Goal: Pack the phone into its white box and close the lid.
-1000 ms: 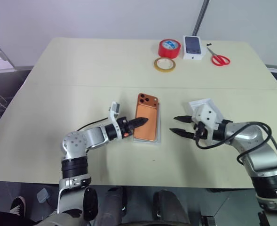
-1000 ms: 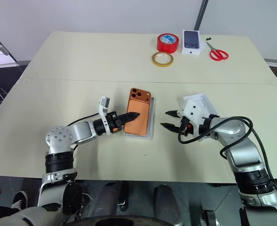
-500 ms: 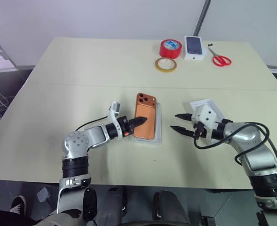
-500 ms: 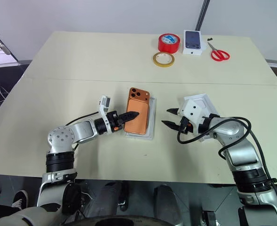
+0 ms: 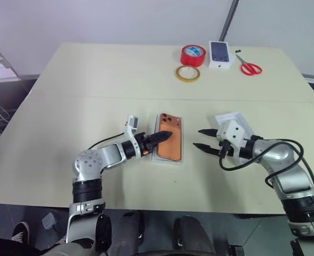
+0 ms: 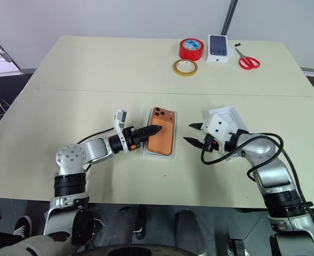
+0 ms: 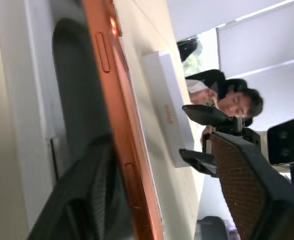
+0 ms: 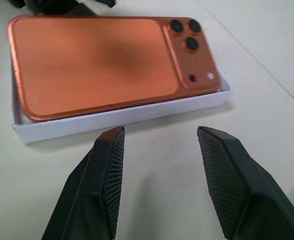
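The orange phone point(image 5: 169, 140) leans back up in the white box point(image 8: 122, 118), its left long edge raised, at the middle of the table, its camera cluster at the far end. My left gripper point(image 5: 166, 135) is open at the phone's left long edge; in the left wrist view that edge runs between the spread fingers point(image 7: 246, 190). My right gripper point(image 5: 197, 138) stands open just right of the box with nothing between its fingers, and its tips point at the box wall. The lid point(image 5: 225, 116) lies on the table behind my right hand, partly hidden by it.
At the table's far edge are a red tape roll point(image 5: 192, 54), a yellowish tape ring point(image 5: 187, 73), a small white box with a dark phone picture point(image 5: 219, 53) and red scissors point(image 5: 250, 68). A person point(image 7: 226, 95) shows beyond the table in the left wrist view.
My left gripper has opened and let go of the phone. The phone, tilted and sticking out past the box's far end before, now has its right long edge in the box, its left one still tilted up. My right arm kept still.
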